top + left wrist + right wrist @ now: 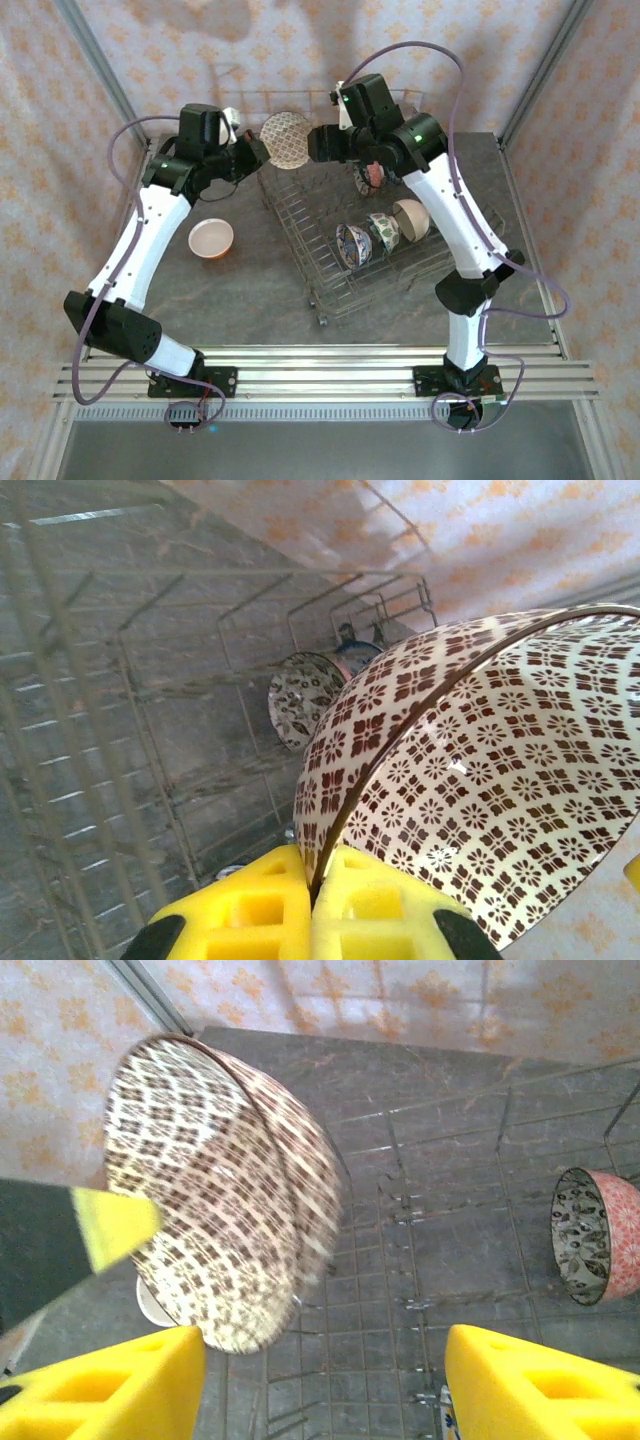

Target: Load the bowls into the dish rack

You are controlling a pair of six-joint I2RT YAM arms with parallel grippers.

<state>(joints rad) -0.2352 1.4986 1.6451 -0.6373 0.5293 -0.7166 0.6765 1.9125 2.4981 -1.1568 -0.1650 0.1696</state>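
A cream bowl with a brown flower pattern (286,138) hangs tilted on its edge over the far left corner of the dish rack (320,292). My left gripper (258,152) is shut on its rim; the yellow pads (260,910) pinch the rim of the bowl (480,760). My right gripper (318,142) is just right of the bowl and open. In the right wrist view the bowl (210,1190) hangs ahead of the left finger, with only the wire floor (450,1260) in the gap of that gripper (325,1360). A pinkish-red bowl (590,1235) stands on edge in the rack.
Three bowls (352,245) (383,230) (410,220) stand on edge in a row near the rack's front right, and the pinkish-red one (370,178) further back. An orange bowl with a cream inside (211,238) sits upright on the grey table left of the rack.
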